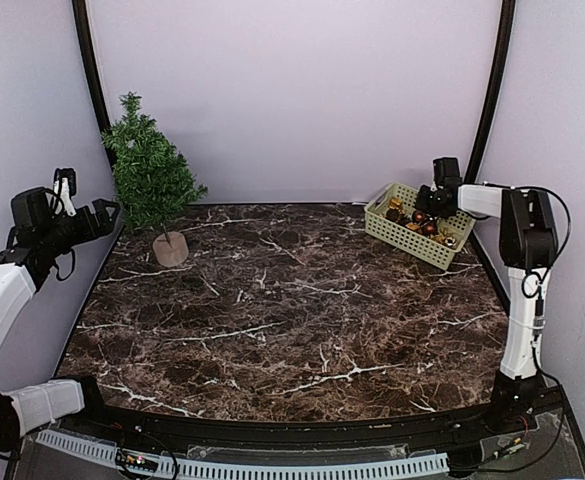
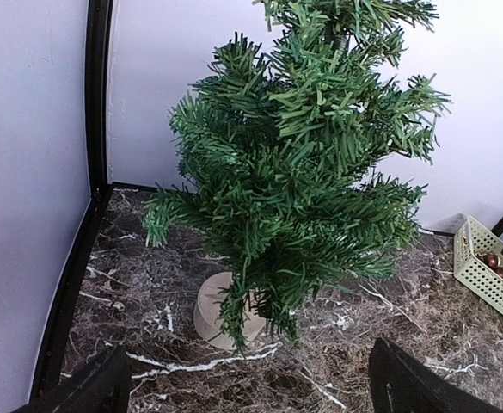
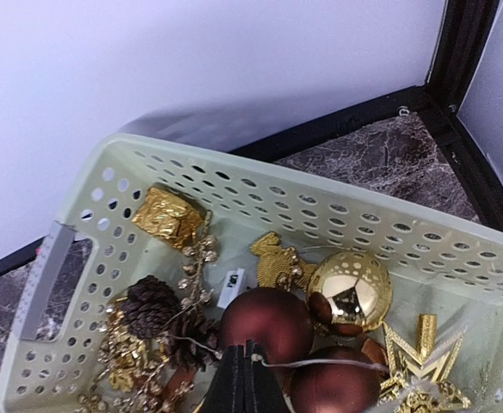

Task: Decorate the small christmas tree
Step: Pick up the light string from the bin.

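Dead ahead of the left pincer (image 2: 251, 400), jaws wide apart, the small christmas tree (image 2: 303, 172) blocks the way with bristly branches. Bare bench (image 2: 406, 318) lies open to the pincer's right and low around the stump base (image 2: 210, 311). The side wall (image 2: 27, 215) closes off its left. Under the right pincer (image 3: 247, 383), jaws together, the basket (image 3: 320, 206) is crowded: a maroon bauble (image 3: 264, 320) just ahead, a gold bauble (image 3: 350, 291) to the right, a pine cone (image 3: 148, 305) to the left. Beyond the basket's far rim rises the back wall (image 3: 191, 69).
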